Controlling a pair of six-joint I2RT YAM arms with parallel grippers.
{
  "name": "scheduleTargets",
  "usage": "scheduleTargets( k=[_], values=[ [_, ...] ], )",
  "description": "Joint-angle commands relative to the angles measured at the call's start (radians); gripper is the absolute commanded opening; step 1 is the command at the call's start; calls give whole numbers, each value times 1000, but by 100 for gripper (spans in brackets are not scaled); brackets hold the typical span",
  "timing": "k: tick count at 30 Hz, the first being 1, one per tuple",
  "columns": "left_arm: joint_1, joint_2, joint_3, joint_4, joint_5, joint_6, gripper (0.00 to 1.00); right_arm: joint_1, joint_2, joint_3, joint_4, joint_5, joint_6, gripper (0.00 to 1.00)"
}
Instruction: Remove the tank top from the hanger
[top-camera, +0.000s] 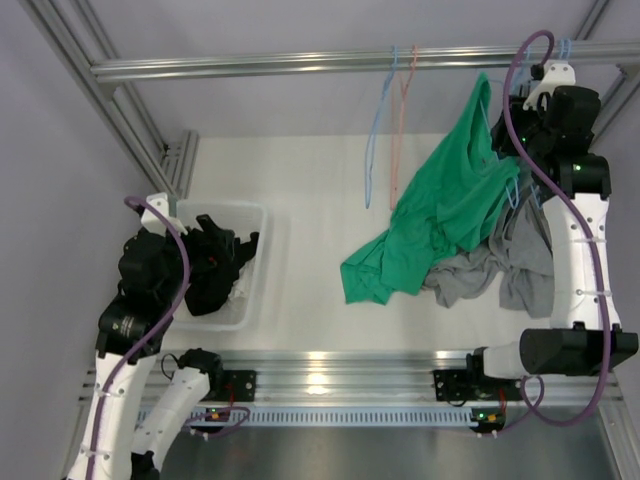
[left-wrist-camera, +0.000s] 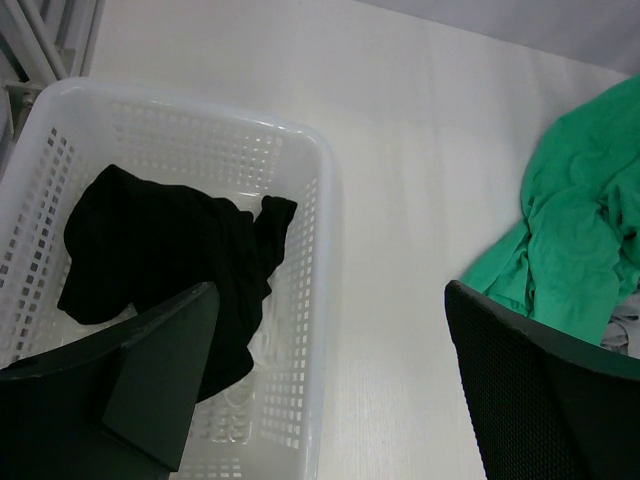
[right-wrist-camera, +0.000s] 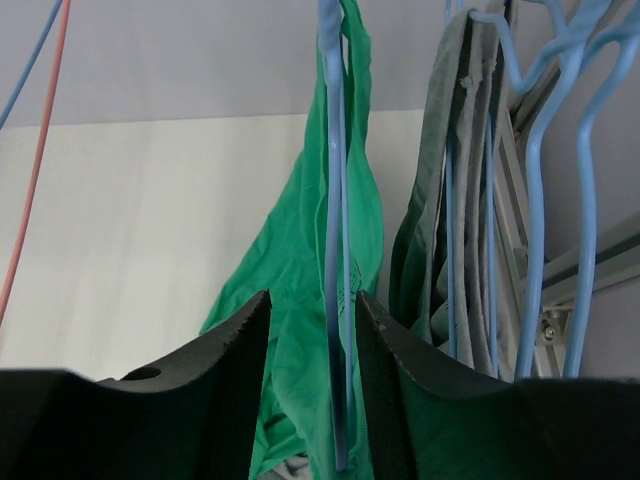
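The green tank top (top-camera: 440, 215) hangs from a blue hanger (right-wrist-camera: 333, 200) on the rail at the far right, and its lower part lies spread on the white table. My right gripper (top-camera: 512, 125) is raised by the rail. In the right wrist view it (right-wrist-camera: 312, 298) is open, with the hanger's blue wire and green cloth (right-wrist-camera: 300, 270) between the jaws, neither pad pressing on them. My left gripper (top-camera: 225, 245) is open and empty above the basket; it also shows in the left wrist view (left-wrist-camera: 330, 290). The green top's edge shows there too (left-wrist-camera: 575, 230).
A grey garment (top-camera: 490, 270) hangs on neighbouring blue hangers (right-wrist-camera: 455, 150) and trails onto the table. A white basket (top-camera: 255, 215) at the left holds a black garment (left-wrist-camera: 160, 240). An empty blue hanger (top-camera: 378, 120) and a pink one (top-camera: 400, 120) hang from the rail (top-camera: 300, 65).
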Motion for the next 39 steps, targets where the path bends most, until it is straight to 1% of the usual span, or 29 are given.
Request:
scheduleTargets(
  k=[1, 6, 7, 9, 10, 13, 16, 17, 24, 28, 34, 36, 39],
  values=[
    [-11, 1, 2, 23, -18, 28, 99, -13, 1, 8, 4, -5, -8, 38],
    [-22, 15, 2, 23, -7, 34, 99, -12, 0, 19, 18, 25, 3, 20],
    [-22, 16, 2, 23, 0, 36, 99, -10, 0, 22, 20, 25, 4, 10],
    [-25, 18, -3, 23, 6, 36, 99, -5, 1, 23, 23, 30, 10, 2],
    [-25, 18, -6, 23, 9, 36, 99, 1, 0, 25, 24, 33, 13, 0],
    [-26, 29, -4, 21, 29, 37, 99, 5, -9, 28, 50, 16, 62, 0],
    [-28, 53, -3, 21, 51, 39, 99, 11, -52, -47, 182, -28, 116, 0],
    [-28, 56, -4, 21, 57, 42, 99, 11, -80, -66, 260, -36, 136, 0],
    [-29, 73, -29, 24, 75, 40, 99, 11, -164, -138, 430, -85, 168, 0],
    [-29, 81, -30, 24, 154, 42, 99, 11, -193, -181, 500, -102, 171, 0],
    [-29, 86, -27, 24, 184, 42, 99, 11, -235, -268, 599, -109, 164, 0],
    [-29, 89, -20, 26, 198, 37, 99, 11, -258, -288, 609, -137, 168, 0],
    [-29, 122, 3, 27, 276, 34, 99, 11, -299, -317, 612, -160, 176, 0]
  ],
)
